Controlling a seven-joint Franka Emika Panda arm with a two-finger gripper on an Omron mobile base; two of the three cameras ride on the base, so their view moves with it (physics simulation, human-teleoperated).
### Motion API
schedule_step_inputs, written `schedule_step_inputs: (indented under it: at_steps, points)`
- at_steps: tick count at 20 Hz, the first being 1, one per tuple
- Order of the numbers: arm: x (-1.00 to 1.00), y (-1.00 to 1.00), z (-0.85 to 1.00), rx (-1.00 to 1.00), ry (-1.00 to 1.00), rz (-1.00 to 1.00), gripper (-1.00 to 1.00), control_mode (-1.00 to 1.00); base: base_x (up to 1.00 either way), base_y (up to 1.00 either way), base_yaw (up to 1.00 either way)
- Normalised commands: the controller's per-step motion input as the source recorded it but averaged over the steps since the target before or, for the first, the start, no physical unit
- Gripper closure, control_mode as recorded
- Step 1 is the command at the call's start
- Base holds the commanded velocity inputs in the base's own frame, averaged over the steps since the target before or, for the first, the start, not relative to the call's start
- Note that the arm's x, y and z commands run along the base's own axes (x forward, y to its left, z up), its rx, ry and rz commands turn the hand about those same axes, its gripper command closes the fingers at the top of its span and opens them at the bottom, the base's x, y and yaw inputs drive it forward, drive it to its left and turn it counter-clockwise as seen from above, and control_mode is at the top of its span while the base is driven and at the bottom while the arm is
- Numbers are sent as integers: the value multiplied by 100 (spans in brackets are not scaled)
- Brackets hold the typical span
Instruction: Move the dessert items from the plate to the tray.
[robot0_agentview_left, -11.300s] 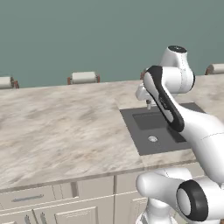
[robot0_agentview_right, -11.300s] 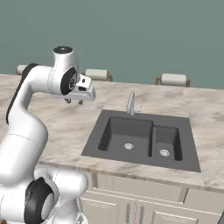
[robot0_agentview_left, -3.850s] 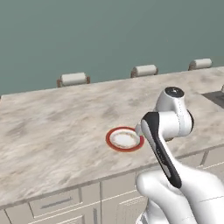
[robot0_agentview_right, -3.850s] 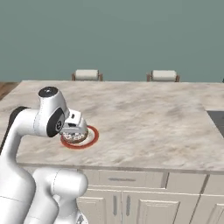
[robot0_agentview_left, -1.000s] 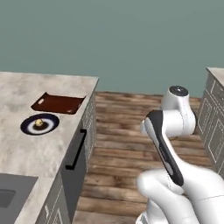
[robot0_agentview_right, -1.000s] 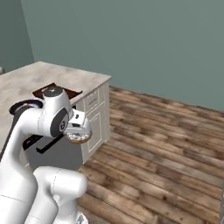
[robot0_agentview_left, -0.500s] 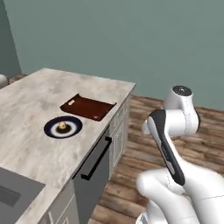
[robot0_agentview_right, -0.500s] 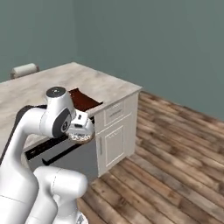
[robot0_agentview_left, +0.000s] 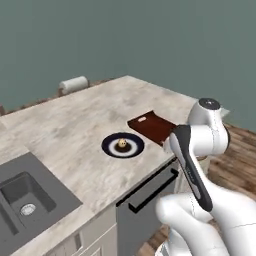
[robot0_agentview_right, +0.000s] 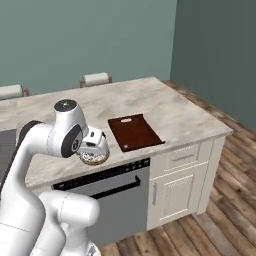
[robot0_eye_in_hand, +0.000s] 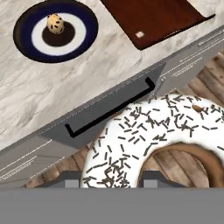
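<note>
A small tan speckled dessert item (robot0_agentview_left: 122, 143) sits in the middle of the navy plate (robot0_agentview_left: 107, 146) on the marble counter. The reddish-brown tray (robot0_agentview_left: 152, 126) lies just right of the plate, near the counter's edge. In the hand view the dessert item (robot0_eye_in_hand: 55, 23), plate (robot0_eye_in_hand: 26, 22) and tray (robot0_eye_in_hand: 153, 17) lie at the top. My gripper (robot0_agentview_right: 94, 156) hangs off the counter's front edge, over the dishwasher, shut on a white-frosted sprinkled donut (robot0_eye_in_hand: 131, 148). The tray (robot0_agentview_right: 134, 131) is to the gripper's right.
A dark sink (robot0_agentview_left: 25, 195) is set in the counter at the left. The dishwasher front with its black handle (robot0_eye_in_hand: 109, 107) is below the counter edge. A padded stool back shows behind the far edge. Wooden floor (robot0_agentview_right: 210, 220) spreads to the right.
The base has driven and turned, so the whole scene has shifted: the counter with plate and tray is closer and more central. The donut stays in the gripper.
</note>
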Motion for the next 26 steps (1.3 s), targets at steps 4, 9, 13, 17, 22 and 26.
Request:
schedule_step_inputs:
  at_steps: [4, 9, 13, 17, 22, 26]
  points:
    - [0, 0, 0, 0, 0, 0, 100, 100, 7, -3, 73]
    - [0, 0, 0, 0, 0, 0, 100, 100, 35, -56, 66]
    - [0, 0, 0, 0, 0, 0, 100, 100, 5, -88, 38]
    - [0, 0, 0, 0, 0, 0, 100, 100, 0, -100, 14]
    - [0, 0, 0, 0, 0, 0, 100, 100, 6, -79, 3]
    - [0, 0, 0, 0, 0, 0, 100, 100, 27, -54, 0]
